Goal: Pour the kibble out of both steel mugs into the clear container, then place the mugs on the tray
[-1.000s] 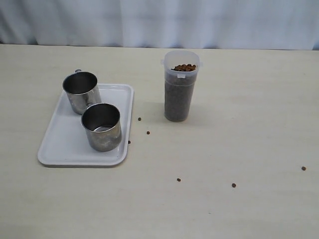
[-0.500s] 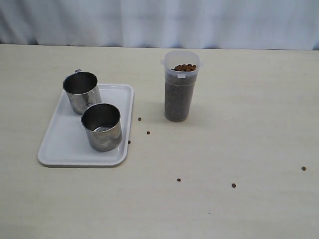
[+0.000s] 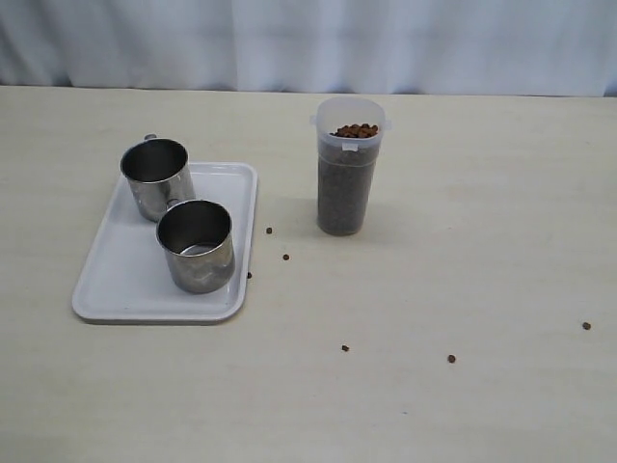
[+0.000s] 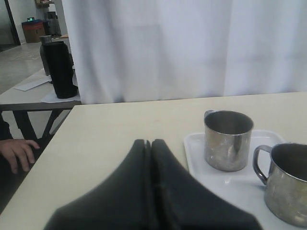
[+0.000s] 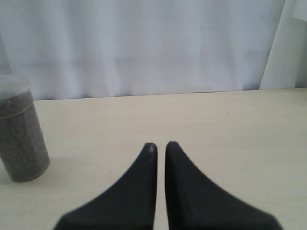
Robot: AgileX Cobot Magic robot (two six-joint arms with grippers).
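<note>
Nothing moved in the last second: we had both mugs (image 3: 196, 246) on the tray (image 3: 118, 278), kibble (image 3: 357, 130) in the container (image 3: 344, 188), left fingers (image 4: 135, 165) and right fingers (image 5: 147, 165) together, empty, so the task looked done.

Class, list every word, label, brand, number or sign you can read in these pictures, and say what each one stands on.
No text can be read anywhere.
Rear steel mug and front steel mug: plain metal, no marking.
Clear container: no label.
Tray: blank white.
Green mark above the brown box, far off in the left wrist view: too small to read.
</note>
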